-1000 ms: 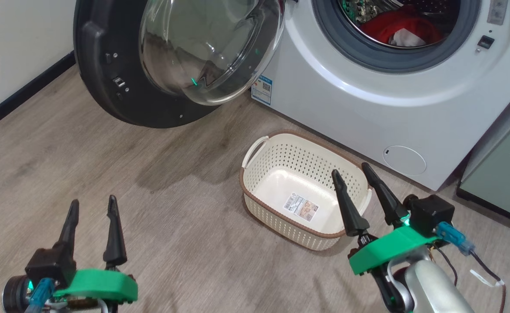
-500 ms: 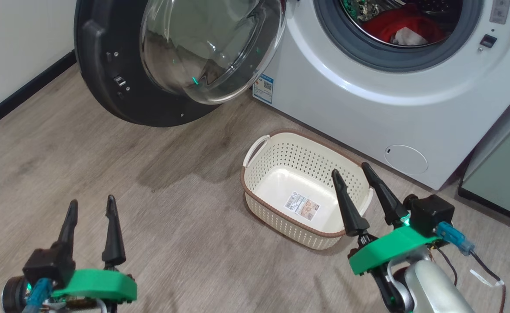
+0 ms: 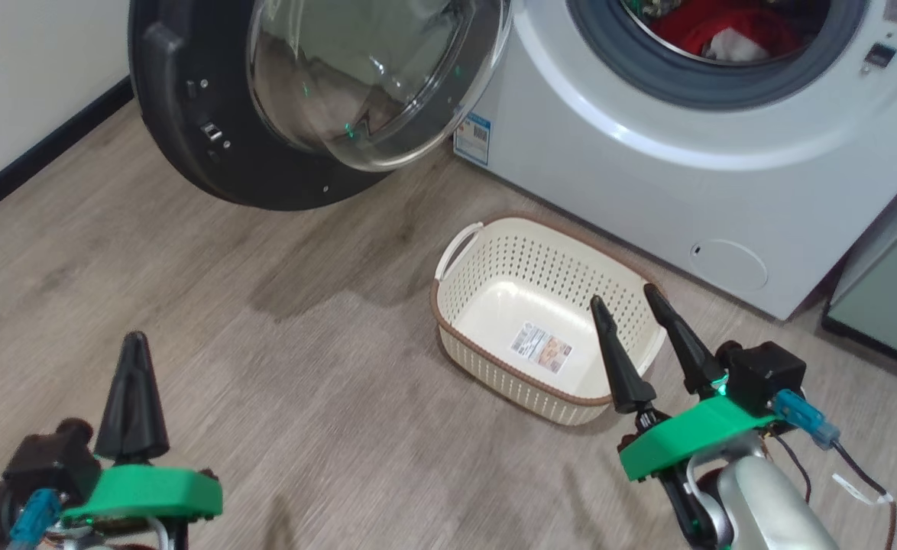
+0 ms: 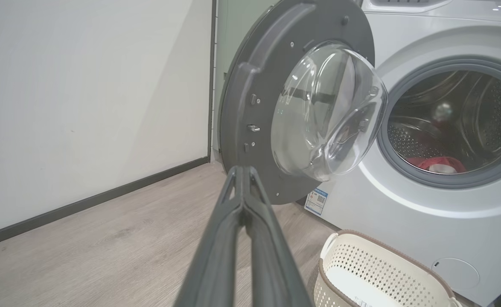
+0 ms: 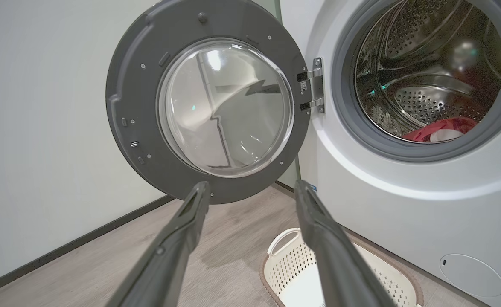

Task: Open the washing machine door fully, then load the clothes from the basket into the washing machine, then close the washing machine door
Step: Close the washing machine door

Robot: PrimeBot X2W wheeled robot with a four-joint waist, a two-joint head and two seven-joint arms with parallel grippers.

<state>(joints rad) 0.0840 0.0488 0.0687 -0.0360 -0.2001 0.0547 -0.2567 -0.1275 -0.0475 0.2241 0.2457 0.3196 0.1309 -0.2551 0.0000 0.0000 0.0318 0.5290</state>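
In the head view, the washing machine door hangs wide open at 11 o'clock. The clothes lie inside the washing machine at 1 o'clock, and the basket sits on the floor near centre. At 7 o'clock the left gripper is pinched together on nothing. At 4 o'clock the right gripper gapes wide, empty, above the basket.

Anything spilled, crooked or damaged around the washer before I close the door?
Nothing clearly spilled or damaged. The basket sits upright and empty, the clothes lie inside the drum, the washing machine door hangs open. One oddity: a darker patch on the floor left of the basket, shadow or damp, I cannot tell.
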